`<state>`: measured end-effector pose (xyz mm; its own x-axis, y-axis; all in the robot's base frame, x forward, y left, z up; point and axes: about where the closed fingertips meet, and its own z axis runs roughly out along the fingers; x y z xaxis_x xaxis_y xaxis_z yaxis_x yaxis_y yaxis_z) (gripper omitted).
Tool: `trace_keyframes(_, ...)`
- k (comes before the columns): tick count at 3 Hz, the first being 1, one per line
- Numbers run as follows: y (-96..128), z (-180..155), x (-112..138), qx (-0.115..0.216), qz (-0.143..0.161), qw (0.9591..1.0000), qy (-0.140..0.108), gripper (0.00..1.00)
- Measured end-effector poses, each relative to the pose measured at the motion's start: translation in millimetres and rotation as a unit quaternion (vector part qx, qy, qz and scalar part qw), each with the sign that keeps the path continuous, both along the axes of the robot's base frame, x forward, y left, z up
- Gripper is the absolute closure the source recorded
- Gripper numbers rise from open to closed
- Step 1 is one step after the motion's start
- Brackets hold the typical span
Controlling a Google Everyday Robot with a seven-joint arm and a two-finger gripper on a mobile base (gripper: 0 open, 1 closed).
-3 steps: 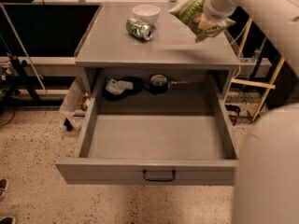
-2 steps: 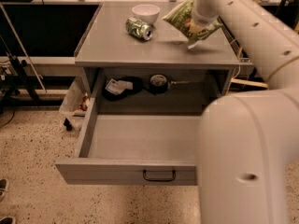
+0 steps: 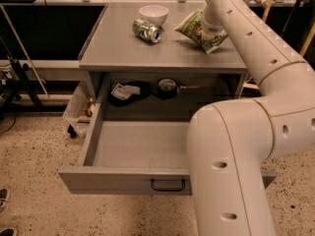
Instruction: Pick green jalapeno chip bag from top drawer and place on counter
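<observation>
One crinkly green foil chip bag [image 3: 193, 26], in opening white gripper [image 3: 210, 32], now lower than a second ago, on far-right flat grey bench [image 3: 123, 50]; release under way.

green jalapeno chip bag [image 3: 193, 27] green, white lettering | counter [image 3: 118, 50], top drawer [image 3: 108, 180] grey | fingers [image 3: 212, 29] on bag white

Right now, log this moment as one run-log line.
phase: place | gripper: at green jalapeno chip bag, over counter, right rear | bag: tilted | top drawer: open | counter also holds: green can, white bowl
</observation>
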<state>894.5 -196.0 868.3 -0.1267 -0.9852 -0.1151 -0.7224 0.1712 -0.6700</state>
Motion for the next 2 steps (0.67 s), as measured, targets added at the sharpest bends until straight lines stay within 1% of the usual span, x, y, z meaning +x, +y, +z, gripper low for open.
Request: trace_keyframes(2,0.0,0.0,0.0,0.000,0.000,1.0000,0.000,0.35)
